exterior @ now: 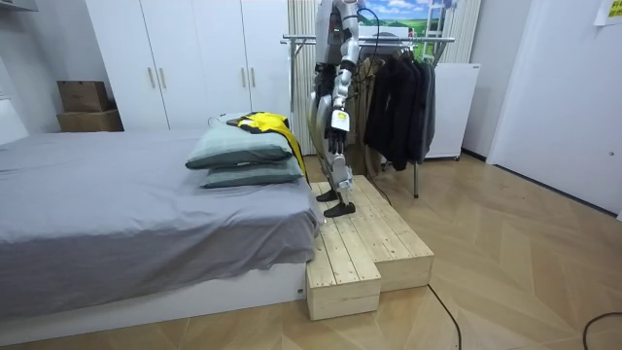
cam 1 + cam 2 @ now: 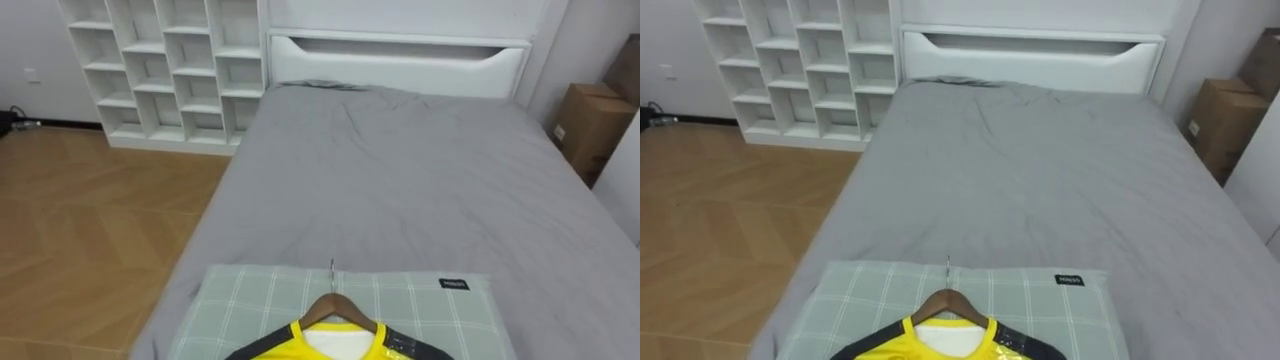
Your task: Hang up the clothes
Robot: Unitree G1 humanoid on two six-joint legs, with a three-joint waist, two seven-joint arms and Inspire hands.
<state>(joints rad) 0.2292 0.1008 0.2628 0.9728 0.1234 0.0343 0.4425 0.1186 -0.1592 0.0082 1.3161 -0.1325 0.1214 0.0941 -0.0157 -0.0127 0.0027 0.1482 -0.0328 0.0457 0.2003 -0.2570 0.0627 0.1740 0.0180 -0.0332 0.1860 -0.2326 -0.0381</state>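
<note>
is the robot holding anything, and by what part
Nothing seems held: the yellow shirt on its wooden hanger lies untouched on the green checked pillow.

The shirt (image 2: 335, 345) at the near edge is yellow with black shoulders and a white inner collar. Its hanger (image 2: 338, 306) is brown wood. The pillow (image 2: 250, 300) beneath is pale green with a fine light grid check and carries a small black label (image 2: 454, 284). The bed cover (image 2: 400, 180) is plain grey. The far headboard (image 2: 400, 60) and the far-left shelf unit (image 2: 165, 65) are white. The floor (image 2: 90, 220) on the left is tan herringbone wood. The cardboard box (image 2: 592, 120) at far right is brown. The garments (image 1: 398, 97) on the rack are mostly black.
</note>
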